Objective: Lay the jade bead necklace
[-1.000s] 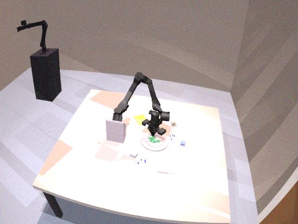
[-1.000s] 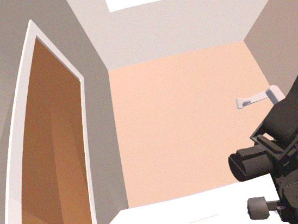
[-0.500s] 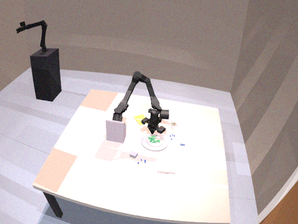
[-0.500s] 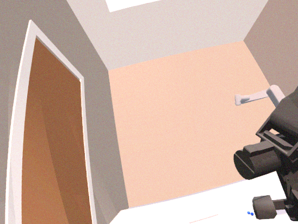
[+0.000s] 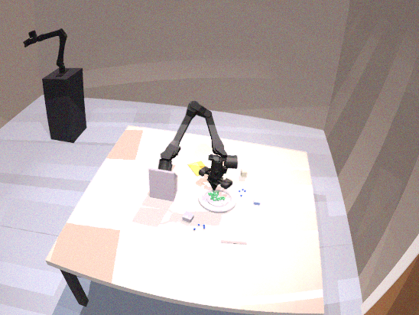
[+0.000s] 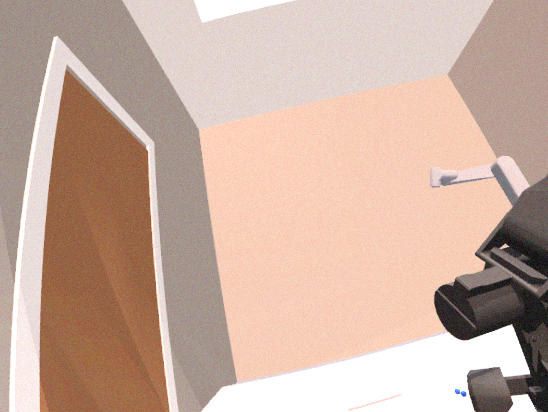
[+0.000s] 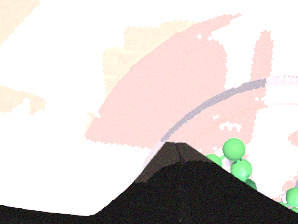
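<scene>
The round bead board (image 5: 218,209) (image 7: 210,103) lies pale on the table, its curved edge showing in the wrist view. The jade bead necklace (image 5: 219,198) (image 7: 234,149) lies bunched on the board, inside its rim. My gripper (image 5: 214,189) (image 7: 173,152) points down at the board's back left part, its fingertips together with no bead visible between them. Green beads show just right of the fingers in the wrist view; the fingers hide part of the necklace. The exterior view shows only part of the arm, not the fingertips.
An upright pale panel (image 5: 163,184) stands left of the board. A yellow piece (image 5: 196,167) and beige block (image 5: 244,173) lie behind the board. A grey block (image 5: 187,217) is front left, a blue block (image 5: 257,203) right. Small blue beads (image 5: 242,191) (image 6: 460,392) and a pinkish bar (image 5: 233,242) also lie there.
</scene>
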`<state>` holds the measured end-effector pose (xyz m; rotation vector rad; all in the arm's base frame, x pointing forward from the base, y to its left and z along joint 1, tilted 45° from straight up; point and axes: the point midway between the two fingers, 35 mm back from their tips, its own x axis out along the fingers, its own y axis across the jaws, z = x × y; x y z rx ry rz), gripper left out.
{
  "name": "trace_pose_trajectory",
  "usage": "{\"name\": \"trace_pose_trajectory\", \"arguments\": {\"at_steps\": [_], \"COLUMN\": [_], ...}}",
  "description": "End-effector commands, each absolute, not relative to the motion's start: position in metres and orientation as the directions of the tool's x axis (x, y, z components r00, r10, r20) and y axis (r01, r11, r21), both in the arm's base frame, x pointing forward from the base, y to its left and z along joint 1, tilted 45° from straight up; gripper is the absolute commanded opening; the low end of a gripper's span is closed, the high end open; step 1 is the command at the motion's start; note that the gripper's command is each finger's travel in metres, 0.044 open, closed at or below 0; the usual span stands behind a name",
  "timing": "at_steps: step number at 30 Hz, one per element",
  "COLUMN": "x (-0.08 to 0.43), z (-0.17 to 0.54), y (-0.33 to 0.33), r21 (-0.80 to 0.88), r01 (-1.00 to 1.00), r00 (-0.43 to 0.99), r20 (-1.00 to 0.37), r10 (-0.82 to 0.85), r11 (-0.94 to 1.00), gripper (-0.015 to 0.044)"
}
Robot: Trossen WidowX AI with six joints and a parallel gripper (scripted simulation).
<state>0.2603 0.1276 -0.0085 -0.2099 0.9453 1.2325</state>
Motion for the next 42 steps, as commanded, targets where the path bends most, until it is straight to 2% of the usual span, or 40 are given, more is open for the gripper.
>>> {"name": "trace_pose_trajectory", "arguments": {"at_steps": [1, 4, 21, 42], "x": [0.2564, 0.2564, 0.2576, 0.2576], "z": [-0.0132, -0.0132, -0.0094, -0.0035], "y": [0.1289, 0.1289, 0.1265, 0.1205], "r21": [0.351, 0.351, 0.35, 0.35], "r01": [-0.86, -0.86, -0.861, -0.86], "r00": [0.012, 0.012, 0.014, 0.012], "r20": [-0.712, -0.712, -0.709, -0.712], "r10": [0.703, 0.703, 0.705, 0.702], "r11": [0.37, 0.37, 0.369, 0.37], "gripper": [0.0, 0.0, 0.044, 0.044]}}
